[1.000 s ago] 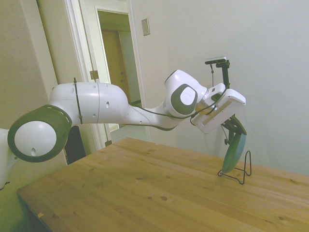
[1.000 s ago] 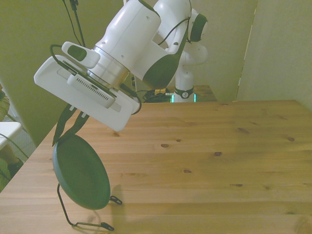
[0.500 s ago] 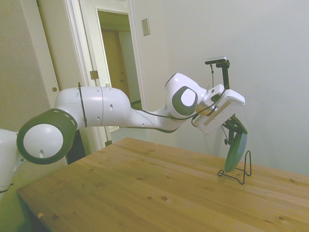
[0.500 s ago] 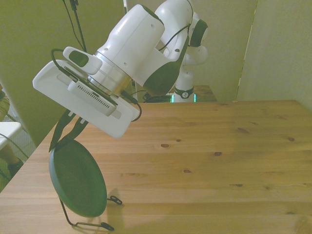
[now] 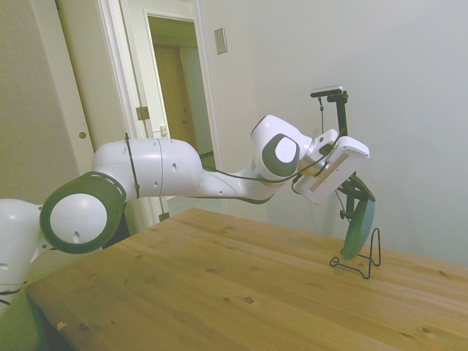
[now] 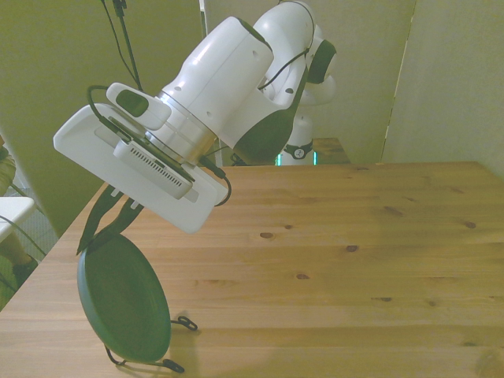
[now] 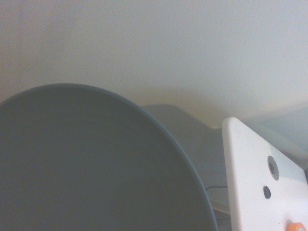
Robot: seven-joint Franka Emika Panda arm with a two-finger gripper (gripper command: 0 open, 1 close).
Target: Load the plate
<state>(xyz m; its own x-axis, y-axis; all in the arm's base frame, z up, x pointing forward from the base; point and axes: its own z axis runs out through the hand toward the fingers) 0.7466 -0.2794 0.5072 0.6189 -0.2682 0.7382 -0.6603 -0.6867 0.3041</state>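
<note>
The dark-green plate (image 5: 358, 231) (image 6: 122, 298) stands almost on edge, tilted slightly, at the table's corner on the front view's left. My gripper (image 5: 358, 196) (image 6: 96, 235) is shut on the plate's top rim, with the white hand angled above it. The plate's lower edge is down at the base of the small black wire stand (image 5: 368, 262) (image 6: 150, 365), in front of its upright loop. I cannot tell whether it rests there. In the wrist view the plate (image 7: 86, 163) fills the lower part, with a pale wall behind it.
The wooden table (image 5: 219, 278) (image 6: 354, 268) stretches away from the stand toward the front view's right. The stand sits close to the table's edge on the front view's left. A pale wall stands close behind the plate in the side view.
The gripper has carried the plate slightly toward the front view's left. The plate's bottom edge is still at the wire stand's base. The arm's elbow has shifted forward.
</note>
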